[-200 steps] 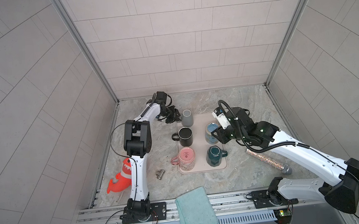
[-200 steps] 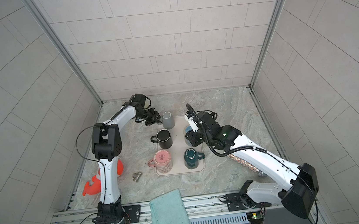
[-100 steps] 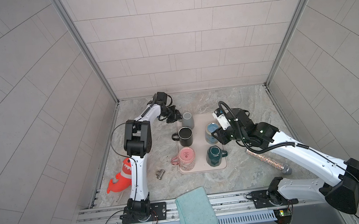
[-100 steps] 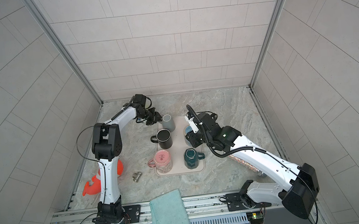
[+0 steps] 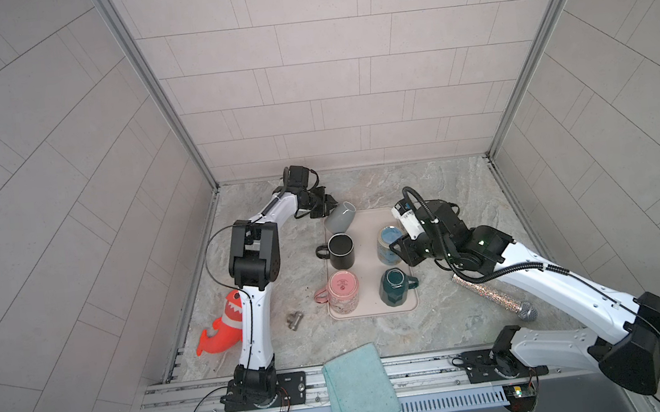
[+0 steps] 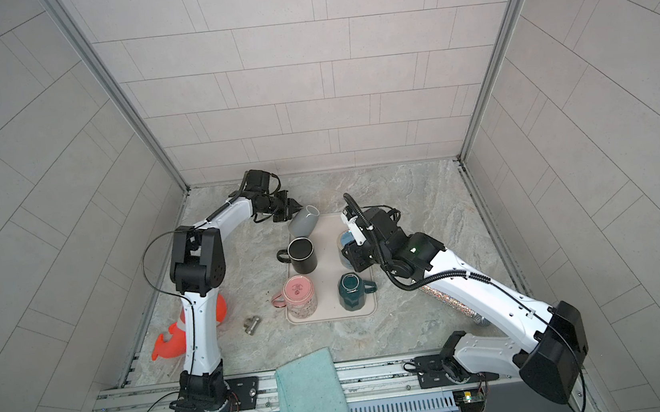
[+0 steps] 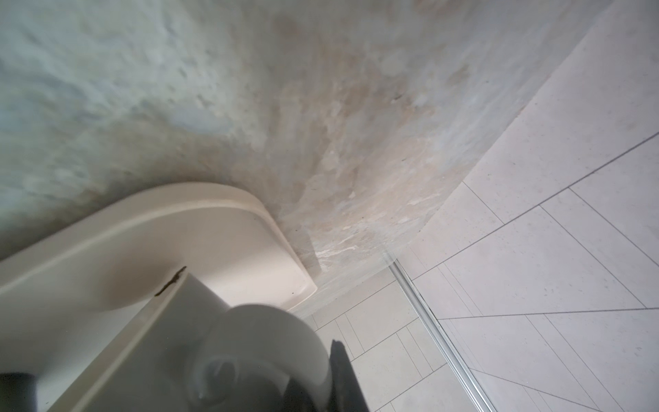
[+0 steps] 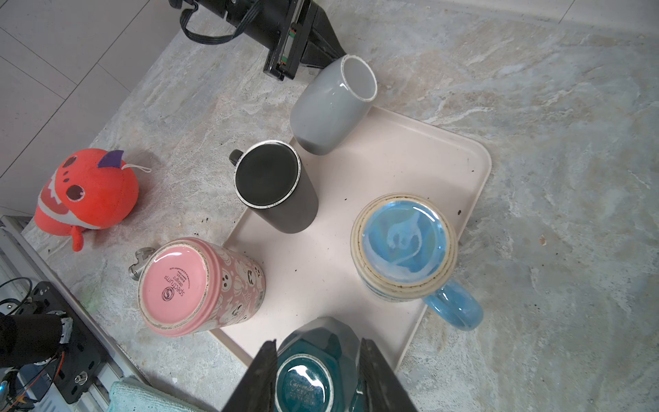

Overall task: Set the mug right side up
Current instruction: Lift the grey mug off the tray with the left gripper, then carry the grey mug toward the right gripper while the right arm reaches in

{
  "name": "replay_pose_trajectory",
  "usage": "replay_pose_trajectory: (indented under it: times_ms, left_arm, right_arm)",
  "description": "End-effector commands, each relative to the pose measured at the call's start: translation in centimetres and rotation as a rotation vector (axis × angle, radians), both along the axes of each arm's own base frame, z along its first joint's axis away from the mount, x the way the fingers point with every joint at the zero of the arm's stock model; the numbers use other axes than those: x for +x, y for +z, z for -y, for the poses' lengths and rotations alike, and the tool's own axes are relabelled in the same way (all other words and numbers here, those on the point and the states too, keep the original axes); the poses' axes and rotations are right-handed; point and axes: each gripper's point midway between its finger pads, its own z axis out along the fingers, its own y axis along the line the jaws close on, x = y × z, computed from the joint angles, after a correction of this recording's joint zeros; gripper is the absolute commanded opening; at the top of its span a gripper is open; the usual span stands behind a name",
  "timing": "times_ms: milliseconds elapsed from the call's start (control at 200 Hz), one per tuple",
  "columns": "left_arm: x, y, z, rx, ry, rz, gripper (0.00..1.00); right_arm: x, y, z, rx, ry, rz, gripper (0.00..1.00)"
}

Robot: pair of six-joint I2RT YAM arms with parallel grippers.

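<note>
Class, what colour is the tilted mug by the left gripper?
Grey mug, clearest from the right wrist.

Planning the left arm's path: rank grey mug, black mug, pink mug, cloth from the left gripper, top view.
1. Grey mug, at the left gripper, far-left corner of the tray.
2. Black mug, tray's left side.
3. Pink mug, near-left corner.
4. Cloth, at the front.

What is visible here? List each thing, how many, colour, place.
tray: 1, beige, centre
grey mug: 1, grey, tilted at tray corner
black mug: 1, black, inverted on tray
blue mug: 1, blue, inverted on tray
pink mug: 1, pink, inverted on tray
teal mug: 1, teal, inverted on tray
plush toy: 1, red, left of tray
fitting: 1, silver, near pink mug
microphone: 1, glittery, right of tray
cloth: 1, turquoise, front rail
left gripper: 1, black, shut on grey mug
right gripper: 1, black, open over teal mug
</note>
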Motion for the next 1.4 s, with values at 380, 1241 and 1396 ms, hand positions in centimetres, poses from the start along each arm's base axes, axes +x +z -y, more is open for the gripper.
replay_pose_trajectory:
  times_ms: [380,1241,1396]
  left_arm:
    - [2.0,13.2,2.9,-0.159,-0.096,0.51,0.0]
    - [-11.7,23.8,3.2,0.508,-0.705,1.373,0.0]
    - [-14.1,24.3,3.4,0.673,-0.788,1.512,0.0]
  right_arm:
    - [-0.1,0.7,1.0,-0.032,-0.017,0.019,0.39]
    - [4.2,9.8,2.3,-0.036,-0.07,0.166,0.41]
    - [5.6,11.6,1.9,0.01,-0.092,0.199,0.42]
